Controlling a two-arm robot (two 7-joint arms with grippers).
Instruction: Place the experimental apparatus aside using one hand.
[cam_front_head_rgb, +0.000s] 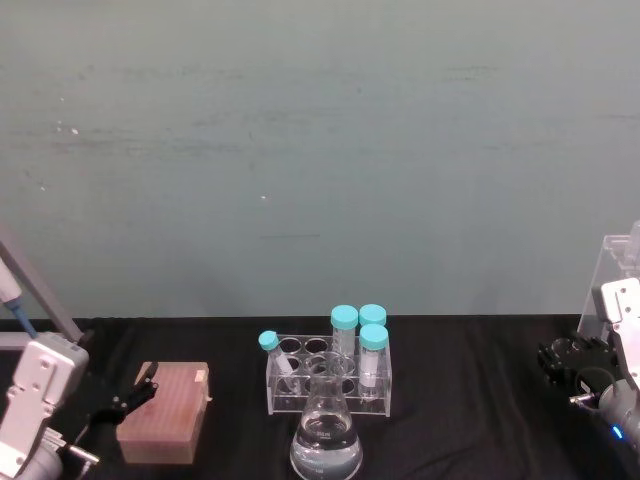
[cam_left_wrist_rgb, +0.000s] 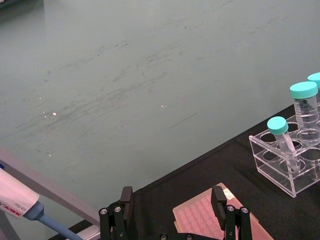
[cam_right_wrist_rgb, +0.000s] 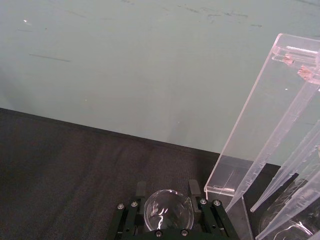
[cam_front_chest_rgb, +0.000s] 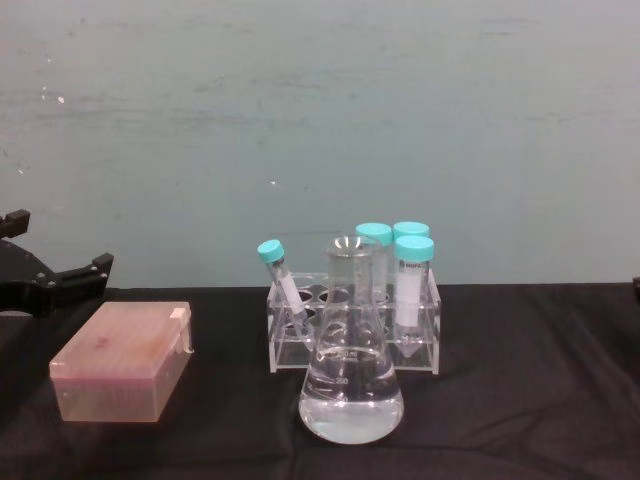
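Your right gripper (cam_right_wrist_rgb: 168, 192) is pinching the small beaker (cam_right_wrist_rgb: 168, 216). Its fingers sit tight on both sides of the rim in the right wrist view, so I read it as gripped. It's at the lower right of the head view, just beside the clear acrylic stand (cam_right_wrist_rgb: 260, 145). Can't tell whether the beaker rests on the black cloth (cam_front_head_rgb: 470, 400) or hangs above it. Left gripper (cam_left_wrist_rgb: 172, 196) is spread wide, parked lower left by the pink box (cam_front_head_rgb: 165, 415), touching nothing. The flask (cam_front_chest_rgb: 350, 395) with clear liquid stands bottom centre, right in front of the tube rack (cam_front_chest_rgb: 432, 345). Step in hand, as I judge it: setting the beaker aside on the right. Next: get it down on the cloth clear of the stand's foot, then let go. Mind the long clear tubes (cam_right_wrist_rgb: 287, 170) leaning in the stand when you back out. The flask looks like the next pick: take the neck, keep it upright.
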